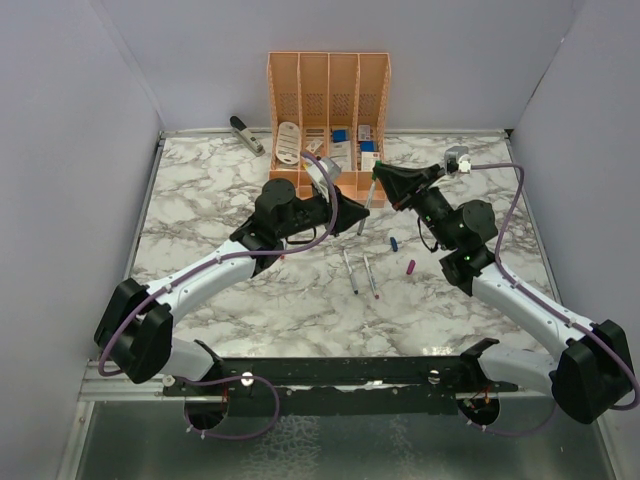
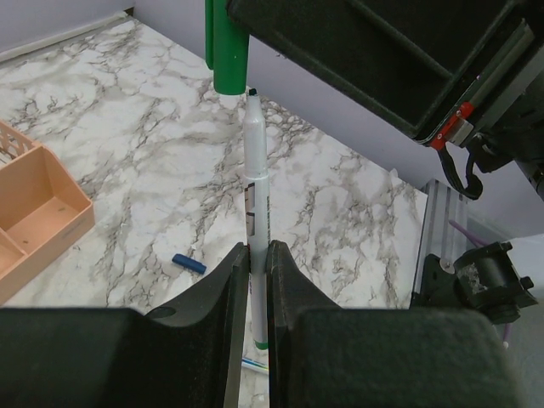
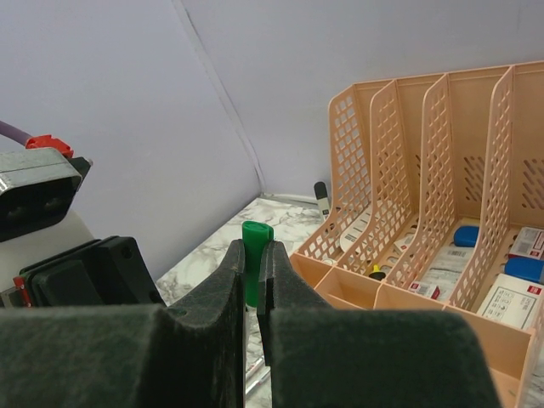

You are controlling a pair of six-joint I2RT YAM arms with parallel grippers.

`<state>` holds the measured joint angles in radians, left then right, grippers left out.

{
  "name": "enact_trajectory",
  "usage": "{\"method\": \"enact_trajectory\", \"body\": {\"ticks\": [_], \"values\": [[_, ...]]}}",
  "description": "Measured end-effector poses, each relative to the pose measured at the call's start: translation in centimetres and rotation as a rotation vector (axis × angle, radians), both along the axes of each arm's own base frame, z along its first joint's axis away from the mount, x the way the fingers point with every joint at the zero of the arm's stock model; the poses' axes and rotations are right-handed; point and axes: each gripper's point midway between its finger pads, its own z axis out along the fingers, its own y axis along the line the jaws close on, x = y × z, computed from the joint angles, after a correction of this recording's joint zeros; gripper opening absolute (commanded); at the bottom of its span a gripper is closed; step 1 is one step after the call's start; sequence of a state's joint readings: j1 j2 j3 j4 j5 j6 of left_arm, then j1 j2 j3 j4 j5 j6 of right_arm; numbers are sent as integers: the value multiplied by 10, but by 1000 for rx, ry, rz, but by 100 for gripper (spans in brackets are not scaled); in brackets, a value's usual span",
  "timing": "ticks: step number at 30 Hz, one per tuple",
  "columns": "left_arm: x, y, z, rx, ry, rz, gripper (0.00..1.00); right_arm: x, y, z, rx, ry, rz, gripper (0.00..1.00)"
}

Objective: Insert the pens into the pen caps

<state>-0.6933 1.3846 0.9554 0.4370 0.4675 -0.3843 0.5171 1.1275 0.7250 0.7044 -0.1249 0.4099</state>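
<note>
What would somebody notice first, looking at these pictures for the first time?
Above the table's middle, the left gripper clamps a pen while the right gripper holds a green cap right at its tip, not yet on. Behind them stands an orange organizer; two loose pens lie on the marble table.

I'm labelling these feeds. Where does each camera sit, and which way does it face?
Top external: above and behind the robot, looking down on the marble table; left arm and right arm show, bases at the bottom.
Left wrist: on the left arm, looking toward the green cap; left gripper shut on a pen.
Right wrist: on the right arm, facing the orange organizer; right gripper shut on the green cap.
Shared: both wrist views show the green cap.
</note>
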Motion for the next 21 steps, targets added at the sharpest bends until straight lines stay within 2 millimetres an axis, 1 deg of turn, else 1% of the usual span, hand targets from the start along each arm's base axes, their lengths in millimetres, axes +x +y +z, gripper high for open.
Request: {"method": "enact_trajectory", "body": {"ticks": [6,15,21], "values": [[0,-1,-5,-1,30,1,0,1,-1,3,-2,-9,-11,1],[0,-2,-7,-5,50,4,0,2,-4,5,3,-11,-26,1],[1,1,-17,7,70,18,0,-2,-6,8,9,-5,-22,1]]}}
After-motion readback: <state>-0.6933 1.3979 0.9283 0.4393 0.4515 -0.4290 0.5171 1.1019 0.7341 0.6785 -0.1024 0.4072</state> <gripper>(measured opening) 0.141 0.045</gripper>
